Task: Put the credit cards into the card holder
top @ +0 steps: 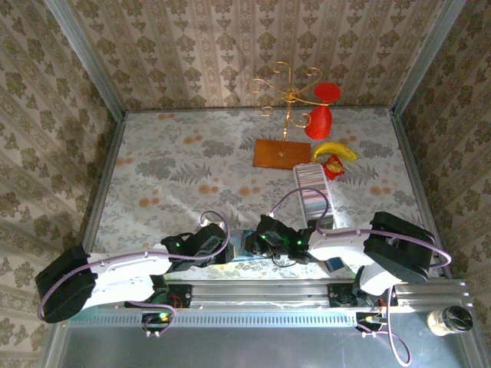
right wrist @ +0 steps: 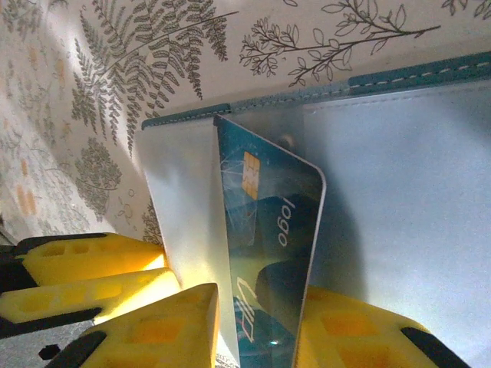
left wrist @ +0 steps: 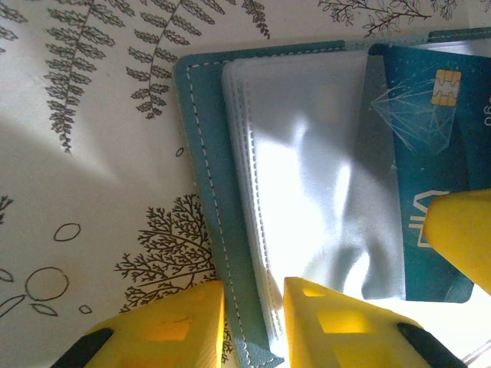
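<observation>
While partly inside card holder (right wrist: 414, 73), teal card (right wrist: 268, 207) between right claw (right wrist: 261, 300) fingers.

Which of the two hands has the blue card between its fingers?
The right hand: the blue card stands between its fingers; the left hand straddles the edge of the card holder.

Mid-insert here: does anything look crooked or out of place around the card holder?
Yes. The teal-blue chip card is askew: it stands tilted between the fingers of the right gripper, with just one edge under a clear plastic sleeve of the teal-blue folding card holder, not seated flat.
</observation>
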